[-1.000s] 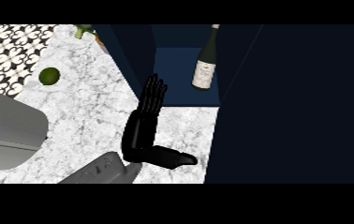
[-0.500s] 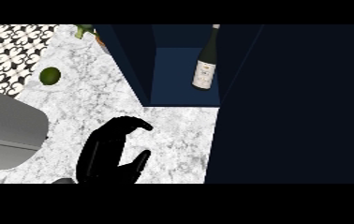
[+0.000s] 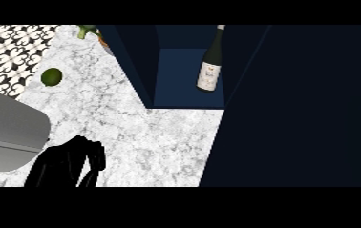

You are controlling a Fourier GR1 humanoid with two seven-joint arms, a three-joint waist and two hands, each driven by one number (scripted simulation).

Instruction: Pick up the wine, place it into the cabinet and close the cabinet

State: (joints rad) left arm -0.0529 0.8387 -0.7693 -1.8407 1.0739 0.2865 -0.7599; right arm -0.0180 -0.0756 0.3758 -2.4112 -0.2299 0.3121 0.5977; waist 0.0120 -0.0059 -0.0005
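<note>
One left hand (image 3: 67, 162) at lower left of frame, fingers curled on nothing. Wine (image 3: 209, 67) upright inside cabinet (image 3: 180, 86), upper centre, near shelf's front. Door (image 3: 134, 65) open: likely to clip wine if swung fast.

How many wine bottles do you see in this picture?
1. The dark glass wine bottle with a pale label stands inside the open dark blue cabinet, at the top of the view. Others may be hidden behind the cabinet's door.

One wine bottle (image 3: 210, 62) at twelve o'clock in one dark cabinet (image 3: 187, 86), one lime (image 3: 52, 77) at ten, one black hand (image 3: 67, 164) at seven.
</note>
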